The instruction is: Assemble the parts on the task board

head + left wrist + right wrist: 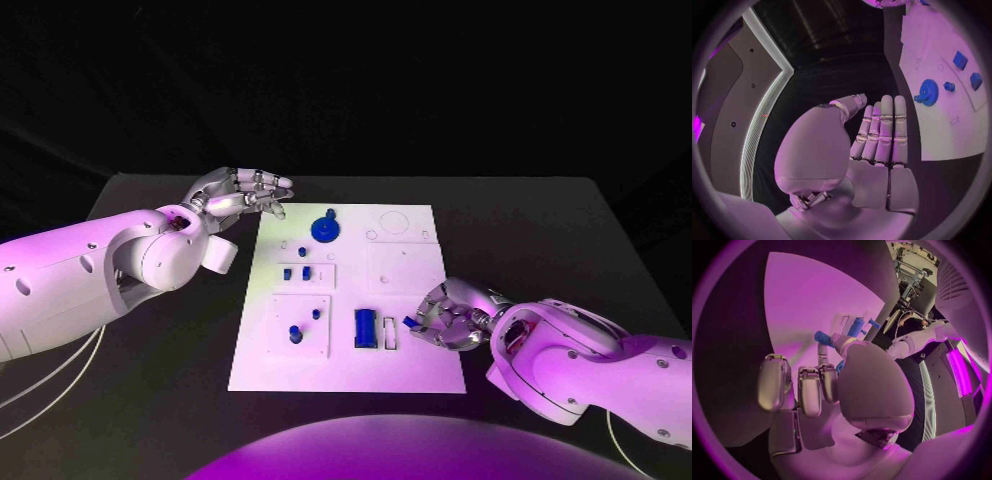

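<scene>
Our right hand (450, 322) pinches a small blue part (411, 322) just right of the upright block (366, 328), its long axis running mostly left-right, aslant. Our left hand (242, 193), fingers straight and holding nothing, hovers far off by the gear (326, 229).

- Table (159, 195): matt black, looks like a flat non-shiny surface, no glare.
- Task board (418, 375): smooth white plate, prob. plastic, matt w/ slight sheen.
- Gear (326, 230), far side of board: blue plastic-looking, smooth, toothed rim.
- Long block (366, 328), near side: blue, same plastic look, flat faces, semi-matt.
- Left hand (242, 193): silver, metal-like finish, satin; smooth pale pads on fingers (887, 125).
- Right hand (450, 315): same silver satin finish, shiny in spots.
- Arm shells (87, 270): white glossy hard plastic, smooth, w/ small dark screw holes.
</scene>
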Robot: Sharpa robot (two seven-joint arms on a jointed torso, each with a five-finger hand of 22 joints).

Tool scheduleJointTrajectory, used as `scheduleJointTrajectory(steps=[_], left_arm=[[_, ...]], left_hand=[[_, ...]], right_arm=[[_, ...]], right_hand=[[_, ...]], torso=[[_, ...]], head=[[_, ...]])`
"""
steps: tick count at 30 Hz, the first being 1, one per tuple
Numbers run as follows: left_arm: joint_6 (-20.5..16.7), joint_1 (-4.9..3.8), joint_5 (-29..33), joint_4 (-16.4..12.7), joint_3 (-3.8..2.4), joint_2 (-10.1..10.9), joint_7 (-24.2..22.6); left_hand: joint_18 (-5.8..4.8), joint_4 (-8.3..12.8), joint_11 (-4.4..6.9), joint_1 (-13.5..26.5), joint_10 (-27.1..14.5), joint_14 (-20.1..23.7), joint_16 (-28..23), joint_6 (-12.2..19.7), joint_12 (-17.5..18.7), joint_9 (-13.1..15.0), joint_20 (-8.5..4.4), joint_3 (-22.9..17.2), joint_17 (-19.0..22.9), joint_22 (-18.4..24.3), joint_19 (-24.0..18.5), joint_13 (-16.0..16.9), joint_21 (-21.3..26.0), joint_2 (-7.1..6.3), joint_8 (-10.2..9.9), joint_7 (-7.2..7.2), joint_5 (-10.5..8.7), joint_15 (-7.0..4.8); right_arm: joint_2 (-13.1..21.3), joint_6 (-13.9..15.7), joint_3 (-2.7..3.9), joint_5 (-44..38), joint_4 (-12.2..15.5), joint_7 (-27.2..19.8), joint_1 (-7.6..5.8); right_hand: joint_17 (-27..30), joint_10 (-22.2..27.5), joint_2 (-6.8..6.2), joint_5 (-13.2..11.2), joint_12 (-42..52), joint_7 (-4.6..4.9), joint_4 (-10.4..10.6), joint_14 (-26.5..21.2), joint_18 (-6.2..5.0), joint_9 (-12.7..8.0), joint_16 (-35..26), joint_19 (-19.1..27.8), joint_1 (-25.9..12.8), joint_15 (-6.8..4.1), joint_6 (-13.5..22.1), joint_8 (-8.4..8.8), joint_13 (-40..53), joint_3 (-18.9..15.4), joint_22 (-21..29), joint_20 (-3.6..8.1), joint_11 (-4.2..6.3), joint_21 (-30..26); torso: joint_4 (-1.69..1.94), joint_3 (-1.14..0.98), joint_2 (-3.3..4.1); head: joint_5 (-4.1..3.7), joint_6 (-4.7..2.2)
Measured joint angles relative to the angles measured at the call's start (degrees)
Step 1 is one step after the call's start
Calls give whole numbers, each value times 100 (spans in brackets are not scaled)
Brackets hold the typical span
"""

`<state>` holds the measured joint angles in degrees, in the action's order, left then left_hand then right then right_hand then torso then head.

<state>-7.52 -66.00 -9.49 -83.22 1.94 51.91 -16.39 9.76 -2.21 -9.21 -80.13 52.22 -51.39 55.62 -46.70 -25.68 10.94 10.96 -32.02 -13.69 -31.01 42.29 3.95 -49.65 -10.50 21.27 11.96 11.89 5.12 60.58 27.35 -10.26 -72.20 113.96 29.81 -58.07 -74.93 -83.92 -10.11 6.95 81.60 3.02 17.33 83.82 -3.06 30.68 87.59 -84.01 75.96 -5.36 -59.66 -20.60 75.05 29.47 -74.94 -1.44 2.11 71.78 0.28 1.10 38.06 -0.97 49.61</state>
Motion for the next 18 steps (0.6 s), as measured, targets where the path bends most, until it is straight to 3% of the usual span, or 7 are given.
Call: scheduleJointTrajectory(steps=[5, 13, 18], left_arm=[[1, 0, -1, -2, 0, -2, 1], [4, 0, -2, -5, 0, -5, 4], [6, 0, -4, -7, 0, -5, 5]], left_hand=[[1, 0, 0, 0, 0, 0, 0, 0, 0, 0, 0, 0, 0, 0, 0, 0, 0, 0, 0, 0, 0, 0], [0, 0, 0, 0, 0, 0, 0, 0, 0, 0, 0, 0, 0, 0, 0, 0, 0, 0, 0, 0, 0, 0], [0, 0, 0, 0, 0, 0, 0, 0, 0, 0, 0, 0, 0, 0, 0, 0, 0, 0, 0, 0, 0, 0]], right_arm=[[-168, 4, 0, 144, -29, -10, -1], [-377, 1, 0, 336, -110, -34, 7], [-492, -9, 0, 417, -163, -43, 16]], right_hand=[[0, 0, -15, 0, 0, 0, -189, 0, 0, 0, 22, 0, -470, 0, 0, -1, 0, 436, 0, 0, 0, 0], [1, 0, -46, -16, 60, 19, -185, 0, 0, 5, 22, 0, -723, 1, -20, -51, 0, 464, 1, 0, 0, 42], [1, -1, -44, -23, 111, 40, -175, 0, 0, 7, 22, 0, -852, 1, -42, -168, 0, 487, 1, 0, 0, 44]], torso=[[-1, 0, 2], [-2, -3, 3], [-1, -3, 2]], head=[[-6, 13], [-7, 23], [4, 27]])
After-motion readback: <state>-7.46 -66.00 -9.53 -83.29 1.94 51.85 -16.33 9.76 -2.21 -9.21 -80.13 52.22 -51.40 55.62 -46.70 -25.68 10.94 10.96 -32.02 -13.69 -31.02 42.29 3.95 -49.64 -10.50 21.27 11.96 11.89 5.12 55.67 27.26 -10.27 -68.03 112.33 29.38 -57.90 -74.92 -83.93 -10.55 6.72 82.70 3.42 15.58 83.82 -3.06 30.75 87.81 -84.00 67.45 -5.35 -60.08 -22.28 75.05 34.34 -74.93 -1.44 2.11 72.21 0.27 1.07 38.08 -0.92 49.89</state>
